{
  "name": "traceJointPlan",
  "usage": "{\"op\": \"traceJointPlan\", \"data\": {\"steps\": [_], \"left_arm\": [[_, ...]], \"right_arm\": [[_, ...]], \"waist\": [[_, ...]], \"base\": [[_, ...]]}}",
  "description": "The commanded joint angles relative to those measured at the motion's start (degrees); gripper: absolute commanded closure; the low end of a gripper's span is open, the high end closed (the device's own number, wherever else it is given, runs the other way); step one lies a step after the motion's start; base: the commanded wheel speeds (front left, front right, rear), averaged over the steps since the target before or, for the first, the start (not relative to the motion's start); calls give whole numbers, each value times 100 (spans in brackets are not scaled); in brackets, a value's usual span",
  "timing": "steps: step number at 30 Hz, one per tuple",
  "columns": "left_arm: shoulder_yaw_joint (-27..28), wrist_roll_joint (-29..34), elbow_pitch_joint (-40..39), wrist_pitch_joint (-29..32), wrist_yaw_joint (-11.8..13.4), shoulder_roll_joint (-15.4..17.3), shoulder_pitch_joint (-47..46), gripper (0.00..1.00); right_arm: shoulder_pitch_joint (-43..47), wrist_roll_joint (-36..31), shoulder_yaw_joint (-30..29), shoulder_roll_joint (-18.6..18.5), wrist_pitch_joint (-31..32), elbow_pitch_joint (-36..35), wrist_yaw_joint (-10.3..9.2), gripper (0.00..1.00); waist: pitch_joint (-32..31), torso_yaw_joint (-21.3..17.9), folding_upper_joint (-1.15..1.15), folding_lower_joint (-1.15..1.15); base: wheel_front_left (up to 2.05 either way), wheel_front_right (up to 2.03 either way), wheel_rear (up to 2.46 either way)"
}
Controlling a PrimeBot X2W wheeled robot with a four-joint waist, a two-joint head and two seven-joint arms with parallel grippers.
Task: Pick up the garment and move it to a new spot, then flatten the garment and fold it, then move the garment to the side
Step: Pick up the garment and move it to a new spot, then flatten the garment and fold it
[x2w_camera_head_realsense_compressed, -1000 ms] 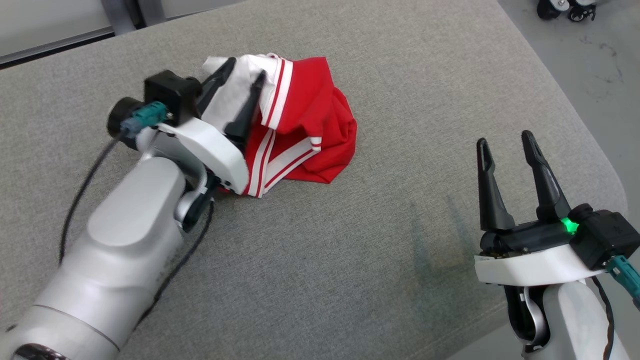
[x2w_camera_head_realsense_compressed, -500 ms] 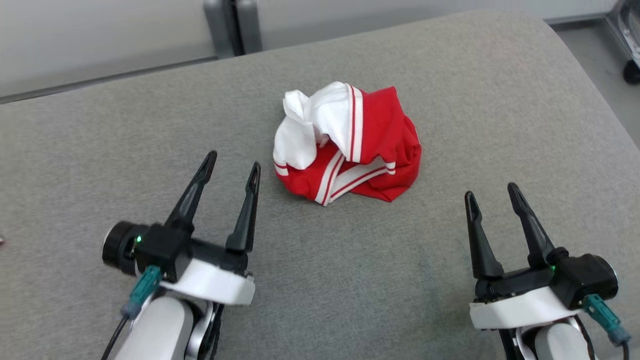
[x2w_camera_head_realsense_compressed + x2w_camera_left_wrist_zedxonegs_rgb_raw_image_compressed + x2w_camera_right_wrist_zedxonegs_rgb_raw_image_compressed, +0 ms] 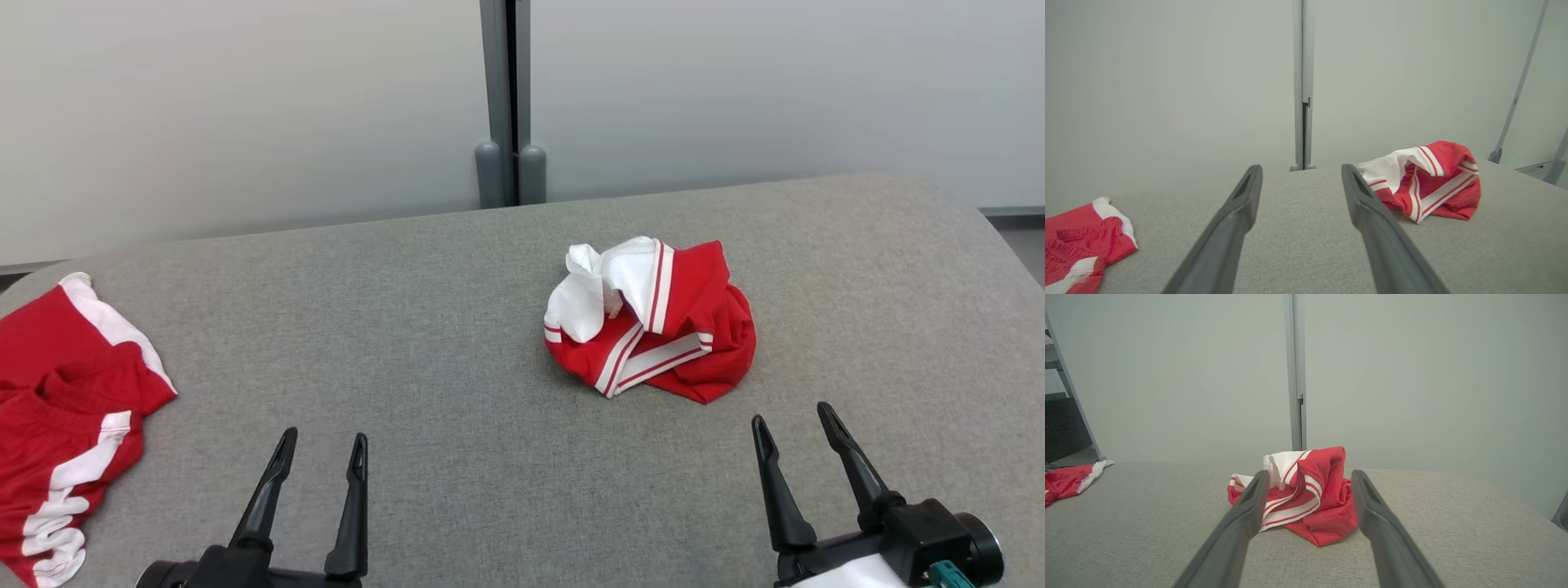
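The garment (image 3: 649, 318) is a crumpled red and white bundle with striped bands, lying on the grey cushion (image 3: 457, 343) right of centre. It also appears to the right in the left wrist view as a garment (image 3: 1429, 181), and straight ahead in the right wrist view as a garment (image 3: 1302, 494). My left gripper (image 3: 322, 449) is open at the lower left, well short of the bundle. At the lower right my right gripper (image 3: 792, 420) stands open, a little nearer than the cloth, nothing between its fingers.
A second red and white garment (image 3: 61, 400) lies at the cushion's left edge. A pale wall with a grey vertical post (image 3: 506, 106) stands behind the cushion. The cushion's right edge curves down at the far right (image 3: 1000, 237).
My left gripper let go of the garment, opened and drew back to the lower left. The head camera tilted up, so the wall and the second garment came into view.
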Motion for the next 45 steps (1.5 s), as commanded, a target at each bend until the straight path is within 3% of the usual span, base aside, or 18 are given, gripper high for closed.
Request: {"op": "traceJointPlan", "data": {"steps": [1,7,33,37,40,45], "left_arm": [[29,13,7,0,65,8,82,0],[72,-244,65,0,479,4,383,0],[-137,-173,179,0,593,5,528,0],[-321,246,279,0,460,2,422,0],[-617,618,423,0,217,59,131,0],[-1631,1302,869,-1,-270,336,-822,0]], "right_arm": [[85,-20,-18,-17,-6,-16,-3,0],[352,59,-150,-14,-6,-110,-2,0],[389,102,-187,-15,-6,-136,-2,0],[378,99,-172,-15,-6,-149,-2,0],[272,61,-101,-15,-6,-166,-2,0],[0,-19,-110,-13,-6,-302,-2,0]], "waist": [[-182,152,0,0],[-325,242,0,0],[-333,377,0,0],[-304,373,0,0],[-170,263,0,0],[310,-129,0,0]], "base": [[0,0,0],[0,0,0],[0,0,0],[0,0,0],[0,0,0],[0,0,0]]}}
